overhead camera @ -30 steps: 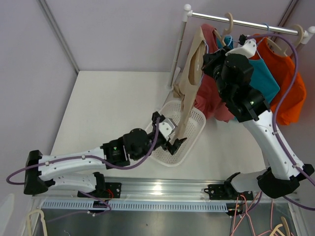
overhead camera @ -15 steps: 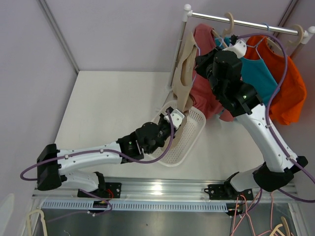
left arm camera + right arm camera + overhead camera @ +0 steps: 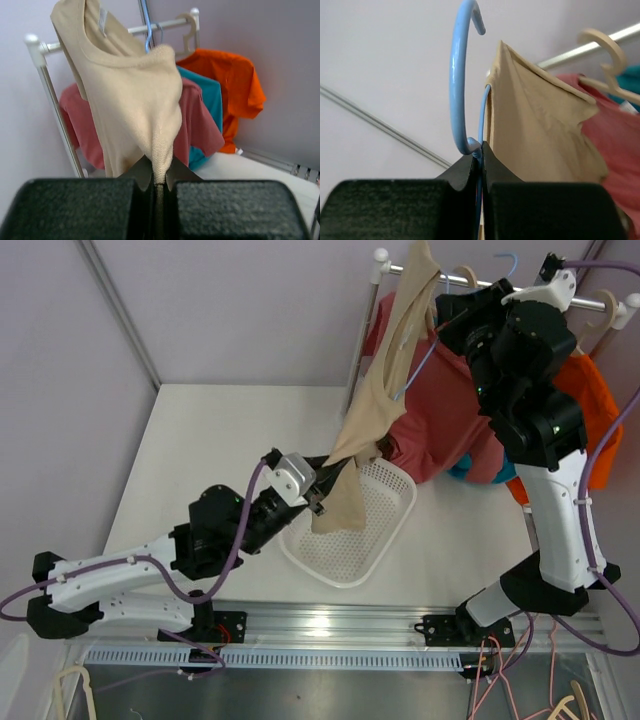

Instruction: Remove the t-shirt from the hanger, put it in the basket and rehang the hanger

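R gripper (image 3: 481, 150) pinches blue hanger (image 3: 453, 75) up high; L gripper (image 3: 159, 181) clamps beige t-shirt (image 3: 135, 100) hem low, so fabric's stretched taut, prob. ready to slip off.

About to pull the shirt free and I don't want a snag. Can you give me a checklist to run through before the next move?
1. Left gripper jaws shut on the beige t-shirt's lower fabric: ok.
2. Right gripper jaws shut on the blue hanger below its hook: ok.
3. Hook free of the rail: ok, open air around it in the right wrist view.
4. T-shirt taut between the arms: ok.
5. T-shirt off the hanger: not ok, the collar hangs on it.
6. Held end over the white basket: ok.
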Motion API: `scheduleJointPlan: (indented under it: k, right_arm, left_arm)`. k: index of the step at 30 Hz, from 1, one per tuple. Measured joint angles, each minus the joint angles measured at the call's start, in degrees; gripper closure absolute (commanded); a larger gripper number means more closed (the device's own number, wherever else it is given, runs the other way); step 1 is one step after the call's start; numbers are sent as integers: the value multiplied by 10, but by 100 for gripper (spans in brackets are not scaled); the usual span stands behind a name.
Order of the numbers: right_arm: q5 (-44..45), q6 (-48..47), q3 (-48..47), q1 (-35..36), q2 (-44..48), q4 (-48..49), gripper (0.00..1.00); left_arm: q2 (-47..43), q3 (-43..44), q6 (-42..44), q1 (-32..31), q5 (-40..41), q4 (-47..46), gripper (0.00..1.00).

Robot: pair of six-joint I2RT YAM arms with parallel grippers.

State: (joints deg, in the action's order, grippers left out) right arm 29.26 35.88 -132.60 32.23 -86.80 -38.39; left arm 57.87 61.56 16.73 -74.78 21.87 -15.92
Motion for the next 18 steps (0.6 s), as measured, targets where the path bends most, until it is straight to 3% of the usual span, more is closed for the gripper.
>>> scheduleJointPlan:
  k: [5,9,12,18]
  right_arm:
    - [-37,-25,-91,-1,-42,41,100]
    - [-52,-19,-98,-2,-40,64,100]
    - [-61,2,-59,-5,-16,62,100]
    - [-127,85,77,-71,53,11,100]
  left_arm:
    - [52,150,33,0,-21,48,99]
    - [80,236,38,-6,-38,99,99]
    - [64,217,35,-25,-42,116,99]
    - [-42,36,23,-120,-30,115,99]
